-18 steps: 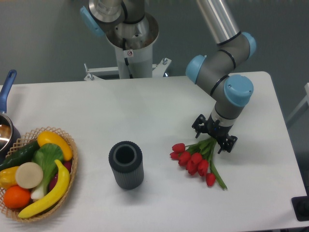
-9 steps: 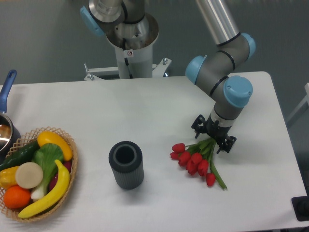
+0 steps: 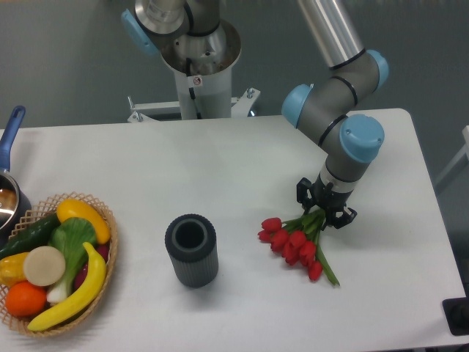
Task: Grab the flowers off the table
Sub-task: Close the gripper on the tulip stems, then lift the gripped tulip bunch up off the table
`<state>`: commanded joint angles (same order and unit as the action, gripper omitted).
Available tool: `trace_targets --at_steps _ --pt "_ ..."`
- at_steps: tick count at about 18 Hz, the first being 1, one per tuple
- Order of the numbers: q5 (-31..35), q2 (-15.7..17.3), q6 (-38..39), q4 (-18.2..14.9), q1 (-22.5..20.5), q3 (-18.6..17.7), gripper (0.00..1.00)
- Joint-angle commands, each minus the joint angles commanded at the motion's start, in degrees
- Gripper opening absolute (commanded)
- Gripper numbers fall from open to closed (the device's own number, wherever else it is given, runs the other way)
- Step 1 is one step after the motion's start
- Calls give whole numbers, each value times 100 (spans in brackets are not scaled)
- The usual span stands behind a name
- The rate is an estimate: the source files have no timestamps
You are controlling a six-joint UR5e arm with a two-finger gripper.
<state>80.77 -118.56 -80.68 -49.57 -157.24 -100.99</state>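
Note:
The flowers (image 3: 294,243), a bunch of red tulips with green stems and leaves, lie on the white table (image 3: 220,169) right of centre. Their heads point left and down, and the stem ends run up under my gripper. My gripper (image 3: 325,208) points down over the stem end. Its black fingers have closed in around the green stems. The stems between the fingers are partly hidden.
A dark grey ribbed cylinder vase (image 3: 191,250) stands upright left of the flowers. A wicker basket (image 3: 102,249) of fruit and vegetables sits at the left front edge. A pot with a blue handle (image 3: 10,139) is at the far left. The robot base (image 3: 198,66) stands behind the table.
The gripper's fingers have narrowed from wide apart to closed on the stems. The lower tulip heads and stem tip have shifted slightly up and left.

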Motion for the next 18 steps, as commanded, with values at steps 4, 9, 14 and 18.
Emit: trace_targets --at_steps 4,9,14,18 --pt "-9 44 18 -9 -9 0 40" --pt "-9 70 26 -9 -17 35 37" --pt "-44 298 26 -9 -35 44 37" --pt "-333 580 70 -18 -61 9 37"
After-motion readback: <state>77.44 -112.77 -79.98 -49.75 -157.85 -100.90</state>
